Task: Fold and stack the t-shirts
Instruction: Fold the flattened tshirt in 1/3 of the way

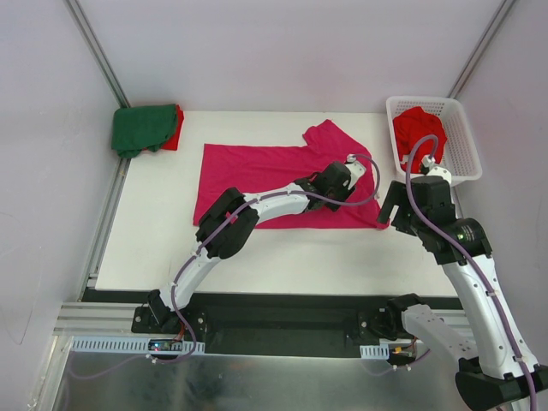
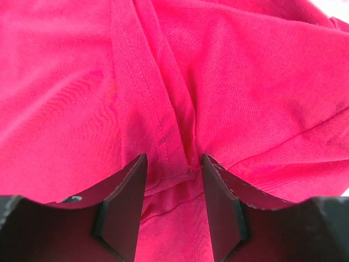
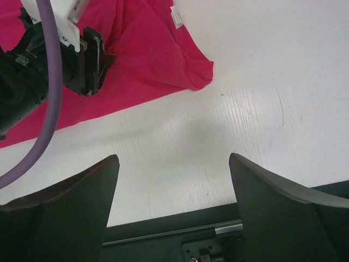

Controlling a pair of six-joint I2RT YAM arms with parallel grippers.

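magenta t-shirt lies spread on the table. left end effector, half open, straddles a seam ridge without clamping it; closing here could pinch extra layers and drag wrinkles. right end effector hangs wide open, empty.

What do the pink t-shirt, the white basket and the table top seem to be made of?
Pink t-shirt: soft matte knit, likely cotton jersey; fine weave, stitched seam and creases show.
Basket: white moulded plastic, judging by its rigid lattice walls.
Table: hard, smooth white board, faintly grained and scuffed; perhaps laminate, cannot tell.
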